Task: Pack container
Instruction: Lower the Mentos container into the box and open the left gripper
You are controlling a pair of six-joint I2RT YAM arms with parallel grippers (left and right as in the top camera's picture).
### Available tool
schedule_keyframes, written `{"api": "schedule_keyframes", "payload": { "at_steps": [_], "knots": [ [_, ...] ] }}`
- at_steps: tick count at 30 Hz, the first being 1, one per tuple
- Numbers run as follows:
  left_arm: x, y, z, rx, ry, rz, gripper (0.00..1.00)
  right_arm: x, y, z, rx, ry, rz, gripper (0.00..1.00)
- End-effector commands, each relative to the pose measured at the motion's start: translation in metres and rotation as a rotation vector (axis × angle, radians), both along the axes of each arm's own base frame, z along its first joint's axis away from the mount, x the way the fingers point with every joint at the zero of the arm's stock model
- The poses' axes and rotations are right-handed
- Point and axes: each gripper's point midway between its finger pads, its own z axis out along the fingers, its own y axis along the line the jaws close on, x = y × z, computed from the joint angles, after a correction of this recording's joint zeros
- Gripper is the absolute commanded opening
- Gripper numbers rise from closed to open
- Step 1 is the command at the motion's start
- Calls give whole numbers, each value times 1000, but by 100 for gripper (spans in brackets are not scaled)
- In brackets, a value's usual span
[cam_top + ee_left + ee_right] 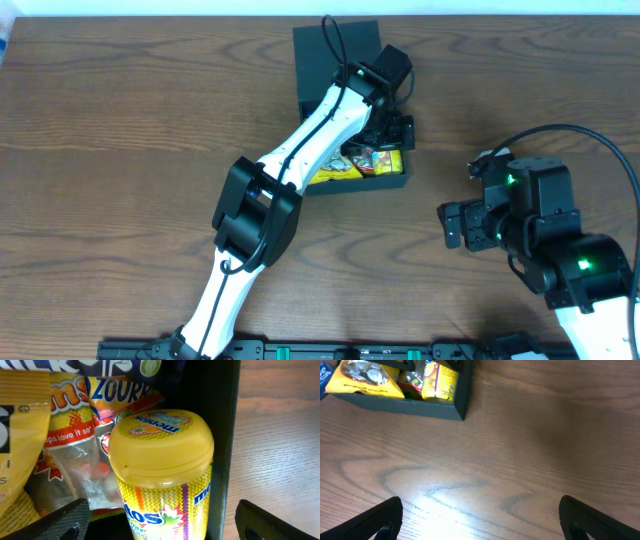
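The container [385, 182] is a dark square box at the table's far middle, its flap lid [322, 50] folded back. Inside lie snack packets and a yellow Mentos bottle [160, 460], standing against the container's right wall [227, 435]. My left gripper [165, 522] reaches into the box and is open. One finger is left of the bottle, the other outside the wall, and neither touches the bottle. My right gripper [480, 520] hovers open over bare wood to the right of the box, holding nothing.
In the box a yellow packet [20, 460], an orange packet [70, 410] and a blue-lettered orange-yellow Zour packet [120, 385] crowd the bottle's left and far sides. The left arm [300, 150] crosses over the box. The right arm [540, 240] sits at the table's right.
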Motion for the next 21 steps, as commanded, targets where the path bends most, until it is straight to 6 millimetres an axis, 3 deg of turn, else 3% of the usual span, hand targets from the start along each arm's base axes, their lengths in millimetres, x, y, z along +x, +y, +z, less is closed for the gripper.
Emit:
{"api": "schedule_keyframes", "payload": {
  "at_steps": [1, 6, 10, 14, 17, 19, 21],
  "knots": [
    [10, -3, 22, -13, -57, 5, 93, 0, -1, 2, 14, -4, -14, 99],
    [15, 3, 44, 14, -97, 8, 92, 0, -1, 2, 14, -4, -14, 99],
    [17, 14, 78, 56, -154, -15, 88, 0, -1, 2, 14, -4, -14, 99],
    [15, 51, 112, 208, -229, 4, 86, 0, -1, 2, 14, -4, -14, 99],
    [-1, 88, 137, 344, -245, 20, 86, 0, -1, 2, 14, -4, -14, 99],
    [-17, 103, 148, 385, -215, 13, 86, 0, -1, 2, 14, -4, -14, 99],
    [-25, 107, 156, 384, -216, -18, 86, 0, -1, 2, 14, -4, -14, 99]
  ]
}}
